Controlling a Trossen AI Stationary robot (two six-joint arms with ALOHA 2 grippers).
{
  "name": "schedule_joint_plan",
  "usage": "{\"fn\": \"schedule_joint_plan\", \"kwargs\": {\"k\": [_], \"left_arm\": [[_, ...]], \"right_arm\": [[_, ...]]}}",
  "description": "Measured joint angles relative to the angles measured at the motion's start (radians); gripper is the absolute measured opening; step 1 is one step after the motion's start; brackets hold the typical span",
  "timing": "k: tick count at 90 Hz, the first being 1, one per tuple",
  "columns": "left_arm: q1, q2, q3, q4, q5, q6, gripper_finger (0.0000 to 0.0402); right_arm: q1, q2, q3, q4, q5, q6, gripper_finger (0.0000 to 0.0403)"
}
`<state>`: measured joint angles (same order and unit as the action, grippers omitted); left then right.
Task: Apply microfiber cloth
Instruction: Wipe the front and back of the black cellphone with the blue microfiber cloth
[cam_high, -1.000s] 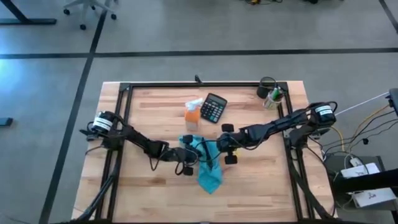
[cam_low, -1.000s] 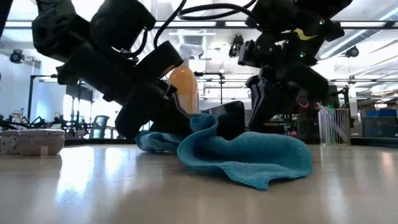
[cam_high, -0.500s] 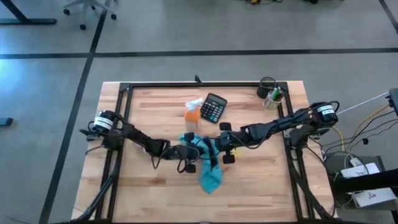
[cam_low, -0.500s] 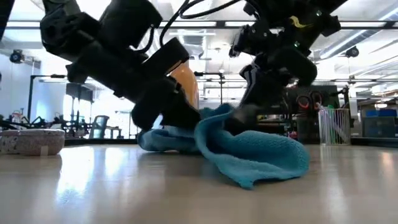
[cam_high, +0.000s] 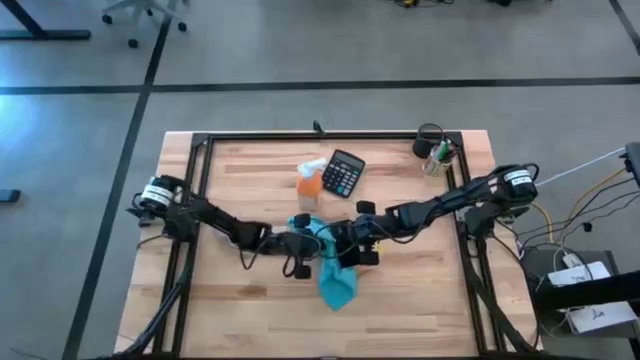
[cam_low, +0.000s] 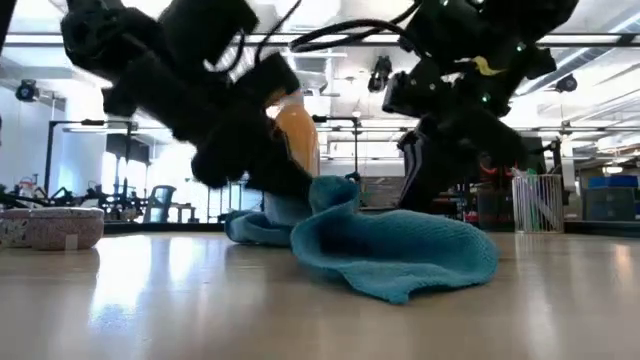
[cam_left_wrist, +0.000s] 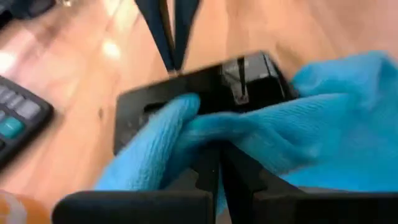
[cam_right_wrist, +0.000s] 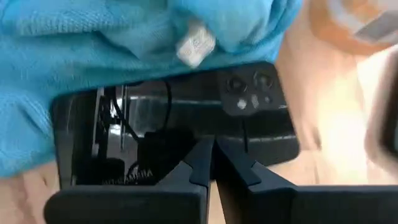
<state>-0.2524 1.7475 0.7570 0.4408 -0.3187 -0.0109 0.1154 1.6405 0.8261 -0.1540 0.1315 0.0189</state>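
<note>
We count two arms over one wooden worktop (cam_high: 400, 290), both reaching toward its middle. One microfiber cloth (cam_high: 334, 278) — turquoise-blue and crumpled — lies just 6 o'clock of the worktop's centre, with one end trailing toward 6 o'clock and the other bunched between the two arms.

The left end effector (cam_high: 297, 250) enters from 9 o'clock; in the left wrist view its two dark fingers (cam_left_wrist: 214, 177) are pressed together with a fold of the cloth (cam_left_wrist: 267, 137) bunched around them, though we cannot tell for certain that fabric lies between them. Beneath that fold we see one flat black smartphone (cam_left_wrist: 205, 93) lying on the wood.

The right end effector (cam_high: 352, 243) enters from 3 o'clock and meets the cloth from the opposite side. In the right wrist view its two fingers (cam_right_wrist: 211, 165) are closed tip to tip over the glossy phone (cam_right_wrist: 186, 118), and the cloth (cam_right_wrist: 93, 43) with one small white tag (cam_right_wrist: 196, 45) covers the phone's far edge.

From the low view, the cloth (cam_low: 400, 255) rests heaped on the worktop with both end effectors at its raised fold.

Elsewhere we count one black calculator (cam_high: 343, 174) toward 12 o'clock, one orange bottle (cam_high: 309, 184) just beside it at its 9 o'clock, and one mesh pen holder (cam_high: 434, 150) near the 1 o'clock corner.
</note>
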Motion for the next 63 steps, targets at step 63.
{"fn": "schedule_joint_plan", "kwargs": {"k": [63], "left_arm": [[-0.042, 0.034, -0.133, -0.142, 0.03, -0.356, 0.0]], "right_arm": [[0.003, 0.08, 0.0, 0.084, -0.006, 0.022, 0.0]]}}
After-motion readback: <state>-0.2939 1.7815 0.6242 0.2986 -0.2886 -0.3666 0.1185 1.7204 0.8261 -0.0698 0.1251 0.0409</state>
